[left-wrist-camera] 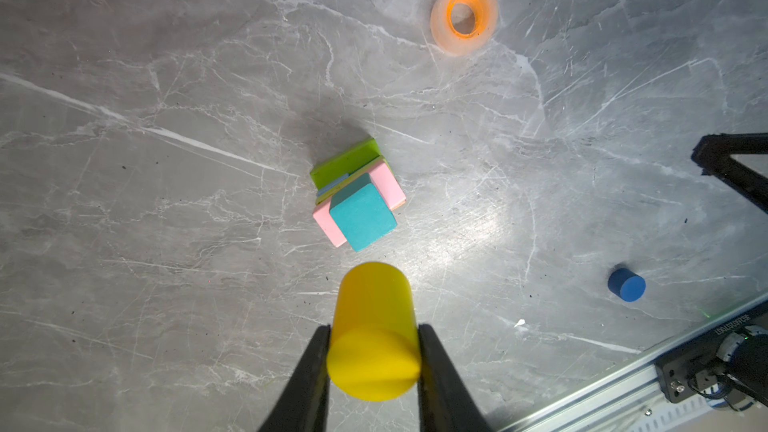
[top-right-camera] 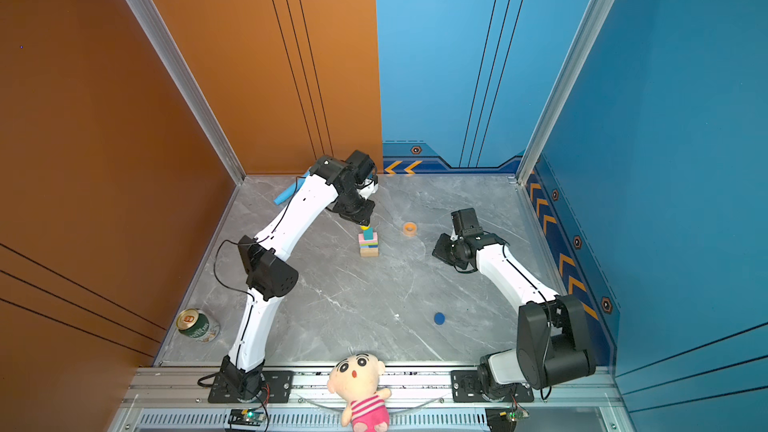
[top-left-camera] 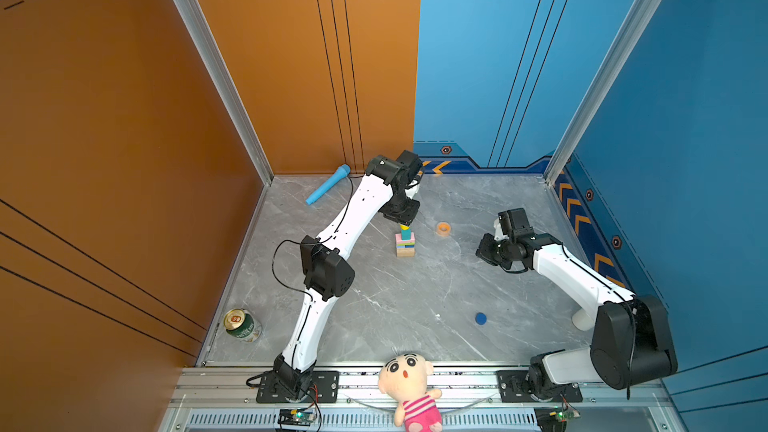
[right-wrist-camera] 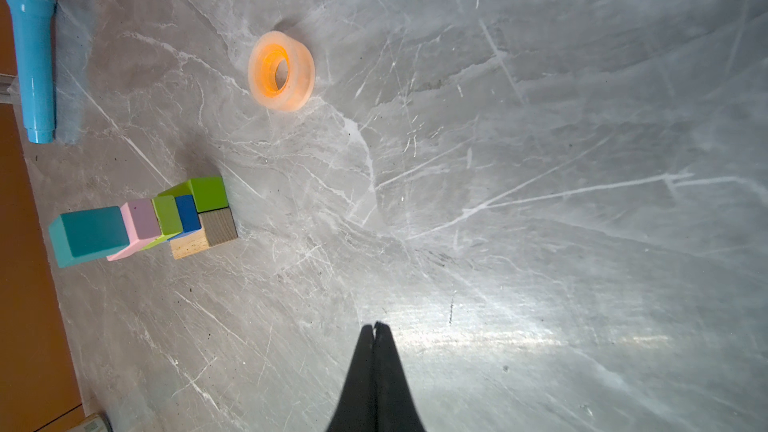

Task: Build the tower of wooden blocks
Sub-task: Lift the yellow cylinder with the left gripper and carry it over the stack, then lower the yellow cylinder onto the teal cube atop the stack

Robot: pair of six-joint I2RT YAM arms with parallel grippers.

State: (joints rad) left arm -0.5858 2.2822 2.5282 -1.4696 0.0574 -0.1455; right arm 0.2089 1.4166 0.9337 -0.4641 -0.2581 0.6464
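Now the left gripper [left-wrist-camera: 374, 332] clamps the yellow cylinder [left-wrist-camera: 374, 305] between partly parted jaws, poised above the wood block tower [left-wrist-camera: 361, 209]. The tower's teal cube [left-wrist-camera: 363, 218] is the top piece below it. Well off to that gripper's right, the right gripper [right-wrist-camera: 375, 326] hangs fully closed and empty over the marble tabletop [right-wrist-camera: 540, 201]. A dark blue cylinder [left-wrist-camera: 626, 284] lies well apart from both.

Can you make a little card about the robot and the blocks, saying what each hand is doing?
tower: teal cube on top, pink brick below it
left gripper: shut on the yellow cylinder, near the tower's top
right gripper: shut, empty, away from the tower
loose block: dark blue cylinder on the table
not a block: orange tape ring
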